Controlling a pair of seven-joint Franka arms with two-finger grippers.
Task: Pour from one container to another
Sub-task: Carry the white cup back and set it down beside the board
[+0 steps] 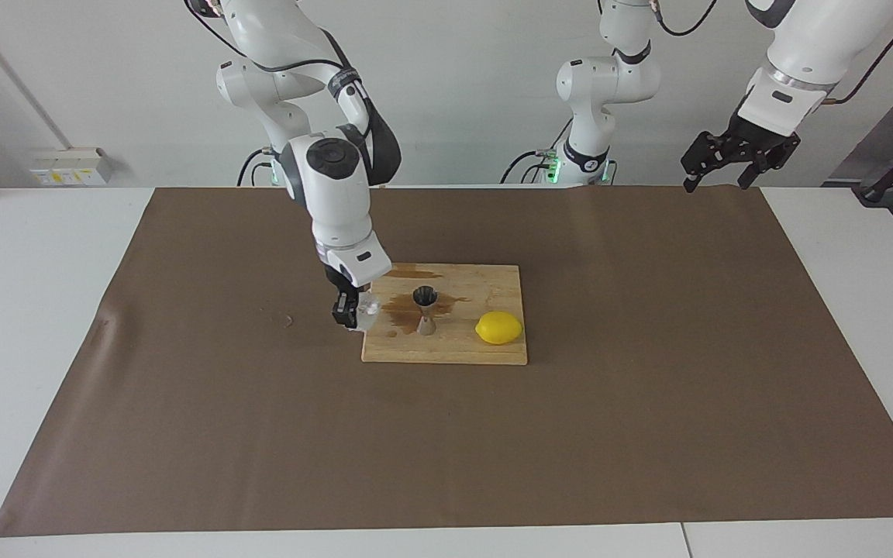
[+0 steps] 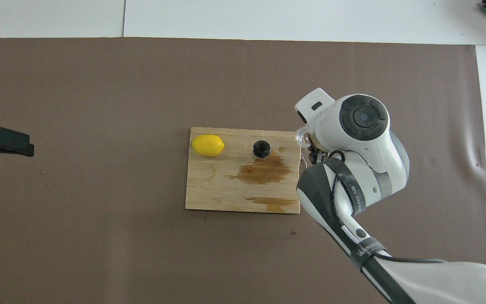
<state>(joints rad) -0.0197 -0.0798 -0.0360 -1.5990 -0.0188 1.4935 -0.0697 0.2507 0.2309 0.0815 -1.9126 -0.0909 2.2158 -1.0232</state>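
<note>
Right pincer (image 1: 347, 316) clamped on translucent cup (image 1: 367, 308), cup's axis roughly upright, just beside board edge, steel jigger (image 1: 425, 310) upright beside it on wet board (image 1: 485, 353), left pincer (image 1: 725, 164) waiting, fingers apart.

**My table, and what lies flat on it**

My white table (image 1: 43, 325) carries a wide brown sheet (image 1: 648, 403) over most of its top. On that sheet lies a wooden cutting board (image 1: 462, 353), near the sheet's middle. Taking the board as landmark: a few small pale specks (image 1: 285, 319) sit on the sheet beside it, toward my right arm's end of the table.
</note>
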